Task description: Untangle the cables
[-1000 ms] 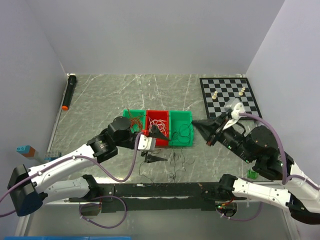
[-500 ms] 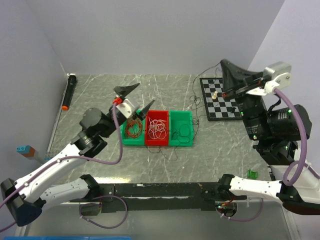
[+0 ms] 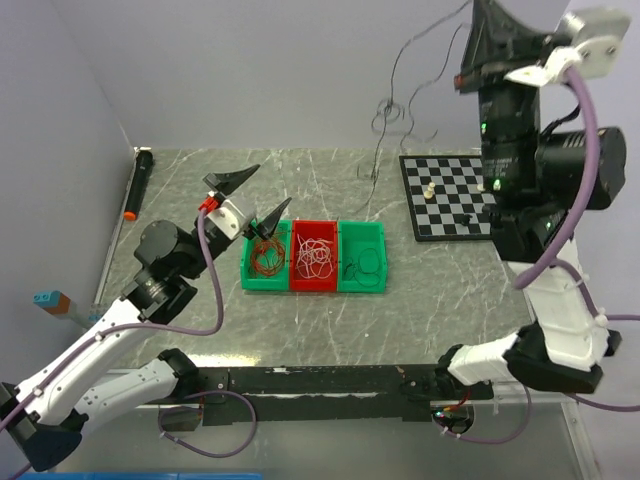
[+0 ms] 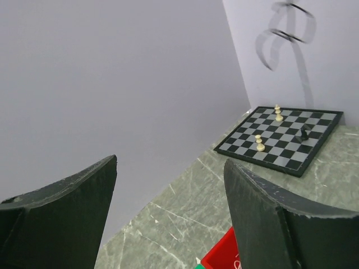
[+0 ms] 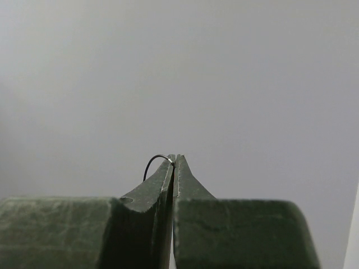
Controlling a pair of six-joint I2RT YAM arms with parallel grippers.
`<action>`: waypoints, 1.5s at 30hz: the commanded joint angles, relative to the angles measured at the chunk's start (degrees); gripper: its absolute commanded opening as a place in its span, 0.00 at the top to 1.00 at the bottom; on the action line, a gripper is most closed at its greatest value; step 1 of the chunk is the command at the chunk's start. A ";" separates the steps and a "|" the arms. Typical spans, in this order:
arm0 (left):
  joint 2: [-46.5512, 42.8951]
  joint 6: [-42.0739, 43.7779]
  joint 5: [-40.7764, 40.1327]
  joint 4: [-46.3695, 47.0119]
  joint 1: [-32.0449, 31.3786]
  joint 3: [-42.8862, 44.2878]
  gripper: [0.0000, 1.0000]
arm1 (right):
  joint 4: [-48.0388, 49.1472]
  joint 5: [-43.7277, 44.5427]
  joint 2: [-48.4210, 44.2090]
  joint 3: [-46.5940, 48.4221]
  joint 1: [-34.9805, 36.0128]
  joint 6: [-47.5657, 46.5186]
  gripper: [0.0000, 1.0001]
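Grey wall (image 3: pixel 300 70) bkgd, black cable (image 3: pixel 388 112) dangling from clamped R pincer (image 5: pixel 174 158), L pincer (image 3: pixel 270 185) agape.

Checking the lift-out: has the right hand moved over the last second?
Yes. The right hand rose from partway up near the black-and-white chessboard to high above it, trailing a thin black wire.

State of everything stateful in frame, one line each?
left gripper: open, empty
right gripper: shut on black cable, raised high
black cable: dangling from that grip
brown wires: in left green bin
white wires: in red bin
other black wires: in right green bin
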 commanded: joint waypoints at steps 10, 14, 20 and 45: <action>-7.02 -4.03 11.90 -2.02 3.57 -5.81 0.22 | 12.02 -4.13 2.20 11.29 -1.19 -1.26 1.00; -8.25 -5.44 13.92 -1.22 4.80 -8.01 0.22 | 12.67 -7.90 0.34 16.35 -1.19 3.38 1.00; -9.22 -8.42 17.52 0.01 5.77 -9.60 0.23 | 13.27 -8.53 1.93 24.29 -1.19 6.20 1.00; 13.78 -8.51 23.61 15.19 -10.40 -10.48 0.02 | 7.21 -9.67 -5.01 -7.96 -1.28 22.55 1.00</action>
